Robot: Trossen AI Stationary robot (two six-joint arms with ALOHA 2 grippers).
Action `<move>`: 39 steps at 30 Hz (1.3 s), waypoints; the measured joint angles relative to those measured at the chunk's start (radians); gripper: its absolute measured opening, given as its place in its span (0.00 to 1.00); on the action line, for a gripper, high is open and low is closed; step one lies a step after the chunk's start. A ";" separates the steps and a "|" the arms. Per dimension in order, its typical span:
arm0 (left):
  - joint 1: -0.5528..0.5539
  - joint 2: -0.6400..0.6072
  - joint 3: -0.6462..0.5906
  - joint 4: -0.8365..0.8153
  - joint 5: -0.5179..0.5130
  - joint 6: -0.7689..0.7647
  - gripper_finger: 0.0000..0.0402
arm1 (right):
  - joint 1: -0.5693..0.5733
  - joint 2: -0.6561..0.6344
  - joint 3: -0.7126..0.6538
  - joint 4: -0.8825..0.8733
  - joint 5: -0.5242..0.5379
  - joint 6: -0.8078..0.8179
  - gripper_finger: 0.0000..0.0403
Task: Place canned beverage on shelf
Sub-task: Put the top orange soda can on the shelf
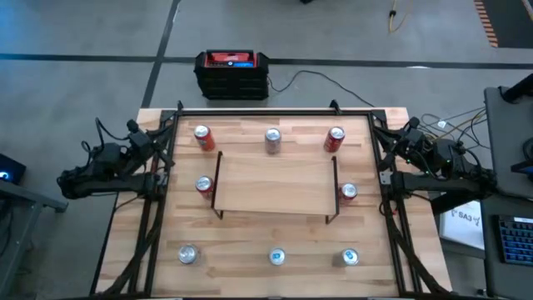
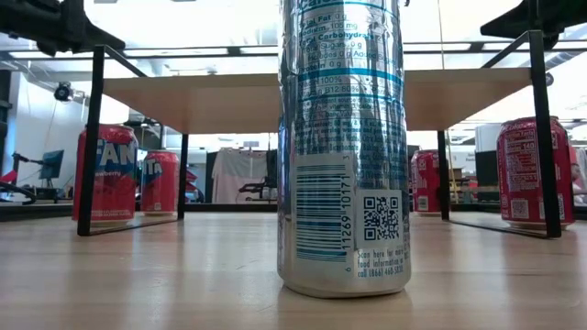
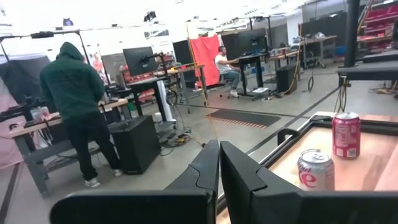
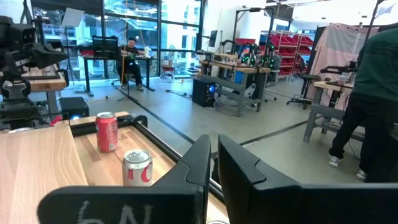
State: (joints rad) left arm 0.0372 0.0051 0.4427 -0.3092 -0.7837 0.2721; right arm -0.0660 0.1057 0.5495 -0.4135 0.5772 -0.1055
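The shelf (image 1: 275, 185) stands on thin black legs in the middle of the table; in the low view its light-wood board (image 2: 183, 96) spans the picture. Several cans stand upright on the tabletop around it. There are red ones at its far corners (image 1: 202, 137) (image 1: 335, 138) and at its sides (image 1: 204, 186) (image 1: 348, 192), and a silver one (image 1: 272, 140) behind it. Three silver ones stand in a near row; the middle one (image 1: 276, 257) fills the low view (image 2: 344, 147). My left gripper (image 3: 219, 165) is shut and holds nothing at the table's left edge. My right gripper (image 4: 214, 163) is shut and holds nothing at the right edge.
A black frame (image 1: 275, 111) runs around the tabletop. A black and red case (image 1: 232, 73) sits on the floor beyond the far edge. A person in a dark hoodie (image 3: 74, 106) stands at a bench in the room. Bare tabletop (image 1: 275, 233) lies between the shelf and the near row.
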 joint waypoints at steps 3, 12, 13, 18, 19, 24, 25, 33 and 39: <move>0.000 0.000 0.000 0.000 0.000 -0.003 0.00 | 0.000 0.000 0.000 0.000 0.000 0.000 0.06; 0.000 0.000 0.000 0.003 0.001 -0.157 0.00 | 0.000 0.000 0.000 0.000 0.000 0.000 0.06; 0.000 0.000 0.000 0.003 0.001 -0.205 0.00 | 0.000 0.000 0.000 0.000 0.000 0.000 0.06; 0.000 0.000 0.000 0.003 0.002 -0.389 0.00 | 0.000 0.000 0.000 0.000 0.000 0.000 0.06; 0.000 0.000 0.000 0.003 0.001 -0.401 0.00 | 0.000 0.000 0.000 0.000 0.000 0.000 0.06; 0.000 0.000 0.000 0.005 0.001 -0.405 0.00 | 0.000 0.000 0.000 0.000 0.000 0.000 0.06; 0.000 0.000 0.000 0.008 0.001 -0.405 0.00 | 0.000 0.000 0.000 0.000 0.000 0.000 0.06; 0.000 0.000 0.000 0.024 0.001 -0.429 0.00 | 0.000 0.000 0.000 0.000 0.000 0.000 0.06; 0.000 0.000 -0.041 0.020 0.064 -0.493 0.00 | 0.000 0.000 0.000 0.000 0.000 0.000 0.06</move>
State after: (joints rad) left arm 0.0376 0.0050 0.4018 -0.2888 -0.7200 -0.2211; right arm -0.0658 0.1058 0.5495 -0.4137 0.5773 -0.1055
